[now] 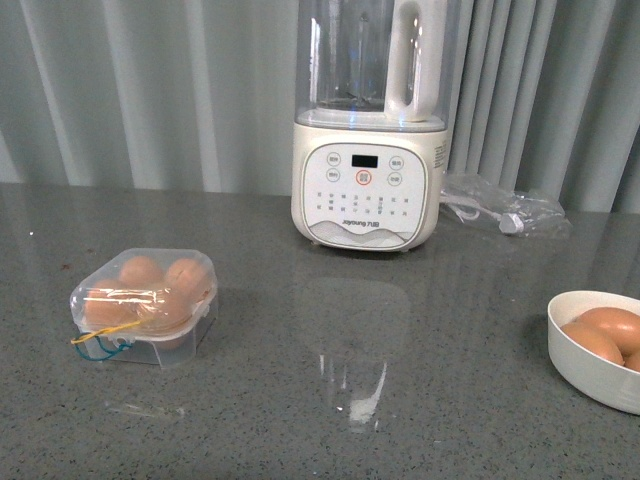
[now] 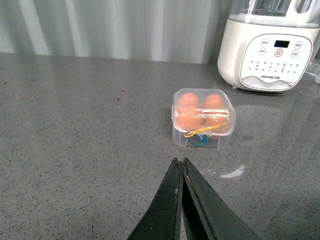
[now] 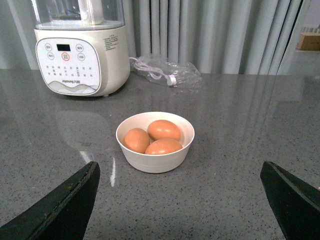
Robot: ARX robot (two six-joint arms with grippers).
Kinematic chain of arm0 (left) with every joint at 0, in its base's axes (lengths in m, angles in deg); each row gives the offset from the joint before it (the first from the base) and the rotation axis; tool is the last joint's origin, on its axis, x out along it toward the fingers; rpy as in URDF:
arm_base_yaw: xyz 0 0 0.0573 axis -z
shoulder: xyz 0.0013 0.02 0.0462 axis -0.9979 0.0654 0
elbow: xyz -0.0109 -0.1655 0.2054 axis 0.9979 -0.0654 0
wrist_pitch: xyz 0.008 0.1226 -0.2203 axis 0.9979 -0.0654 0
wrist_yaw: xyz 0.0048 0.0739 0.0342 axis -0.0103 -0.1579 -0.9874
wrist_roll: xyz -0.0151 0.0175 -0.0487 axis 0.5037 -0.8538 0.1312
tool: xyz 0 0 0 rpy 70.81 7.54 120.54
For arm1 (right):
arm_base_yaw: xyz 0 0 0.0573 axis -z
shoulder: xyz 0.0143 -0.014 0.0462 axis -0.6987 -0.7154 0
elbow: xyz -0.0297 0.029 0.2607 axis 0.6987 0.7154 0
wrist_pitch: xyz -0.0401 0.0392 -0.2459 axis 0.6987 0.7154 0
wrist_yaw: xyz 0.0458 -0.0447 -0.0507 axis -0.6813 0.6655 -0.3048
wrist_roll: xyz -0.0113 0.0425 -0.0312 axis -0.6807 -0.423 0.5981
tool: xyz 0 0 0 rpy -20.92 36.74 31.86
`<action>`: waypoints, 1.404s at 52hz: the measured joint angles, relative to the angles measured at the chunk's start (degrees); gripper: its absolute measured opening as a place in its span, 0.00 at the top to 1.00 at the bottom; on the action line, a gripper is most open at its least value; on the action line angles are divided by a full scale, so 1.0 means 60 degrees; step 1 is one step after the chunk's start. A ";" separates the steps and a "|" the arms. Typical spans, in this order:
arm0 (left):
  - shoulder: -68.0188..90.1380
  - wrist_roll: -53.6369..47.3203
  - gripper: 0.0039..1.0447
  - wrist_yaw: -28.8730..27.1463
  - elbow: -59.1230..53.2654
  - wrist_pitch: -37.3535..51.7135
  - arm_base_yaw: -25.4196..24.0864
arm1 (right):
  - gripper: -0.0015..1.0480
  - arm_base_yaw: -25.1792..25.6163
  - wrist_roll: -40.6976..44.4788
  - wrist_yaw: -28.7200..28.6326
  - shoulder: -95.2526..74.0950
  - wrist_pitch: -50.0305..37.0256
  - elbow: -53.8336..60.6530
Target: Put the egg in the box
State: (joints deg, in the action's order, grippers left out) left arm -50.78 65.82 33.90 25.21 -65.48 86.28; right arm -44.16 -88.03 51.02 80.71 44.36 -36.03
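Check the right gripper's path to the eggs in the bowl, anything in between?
Nothing visible. In the right wrist view the right gripper is open, with bare countertop between it and the white bowl holding three eggs. The soy milk maker and bagged cable sit behind the bowl, out of the way.

Black, tapered, blade-like fingers (image 2: 172,210) on both claws, slightly scuffed edges.

Bowl (image 1: 590,365) cut by frame edge
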 joint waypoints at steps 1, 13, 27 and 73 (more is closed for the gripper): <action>0.0000 0.0000 0.97 0.0000 0.0000 0.0000 0.0000 | 0.07 0.0000 0.0000 0.0000 0.0000 0.0000 0.0000; -0.0015 0.0000 0.97 0.0004 0.0000 0.0000 0.0000 | 0.07 0.0000 0.0000 0.0000 0.0000 0.0000 0.0000; -0.0011 0.0004 0.54 0.0004 0.0000 0.0000 0.0000 | 0.07 0.0000 0.0000 0.0004 0.0000 0.0000 0.0000; -0.0015 0.0000 0.06 0.0004 0.0000 0.0000 0.0000 | 0.07 0.0000 0.0000 0.0004 0.0000 0.0000 0.0000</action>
State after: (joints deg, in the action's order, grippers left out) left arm -50.87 65.82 33.92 25.21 -65.48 86.28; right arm -44.16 -88.03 51.04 80.71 44.36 -36.03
